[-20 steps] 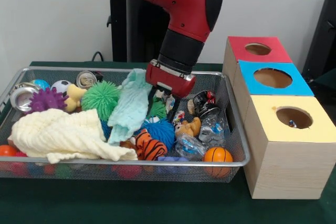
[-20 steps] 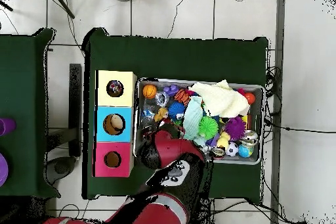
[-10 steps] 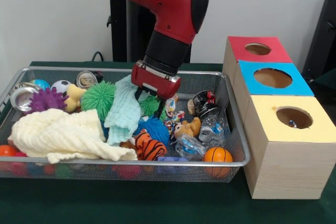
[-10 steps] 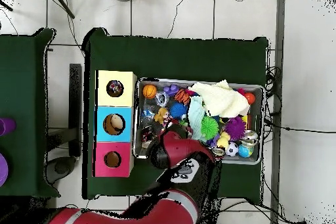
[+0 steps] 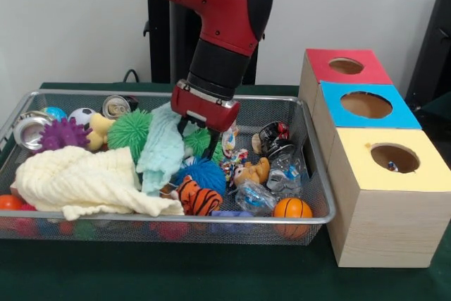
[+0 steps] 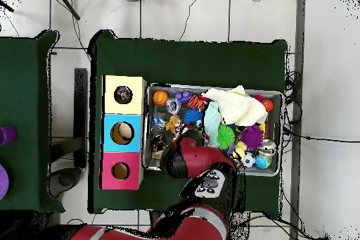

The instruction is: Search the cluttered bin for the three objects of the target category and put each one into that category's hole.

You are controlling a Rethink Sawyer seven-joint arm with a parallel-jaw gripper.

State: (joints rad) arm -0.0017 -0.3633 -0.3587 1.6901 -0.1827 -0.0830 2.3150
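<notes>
My gripper (image 5: 198,138) reaches down into the middle of the wire bin (image 5: 318,174). Its fingers (image 5: 212,147) stand apart on either side of a small green spiky ball (image 5: 199,140), so it is open. A mint cloth (image 5: 161,149) hangs against its left side. Just below lie a blue spiky ball (image 5: 204,173), a tiger toy (image 5: 199,199) and a small bear toy (image 5: 254,170). To the right stand the red box (image 5: 346,65), blue box (image 5: 366,104) and yellow box (image 5: 394,157), each with a round hole. In the overhead view the arm (image 6: 186,160) covers the gripper.
A cream cloth (image 5: 77,181) covers the bin's left front. A large green spiky ball (image 5: 132,130), purple spiky ball (image 5: 63,134), cans (image 5: 116,106), a crushed bottle (image 5: 285,170), black can (image 5: 273,137) and orange ball (image 5: 292,208) crowd the bin.
The gripper has moved left across the bin, pushing the mint cloth left with it. The toys to its right are now uncovered.
</notes>
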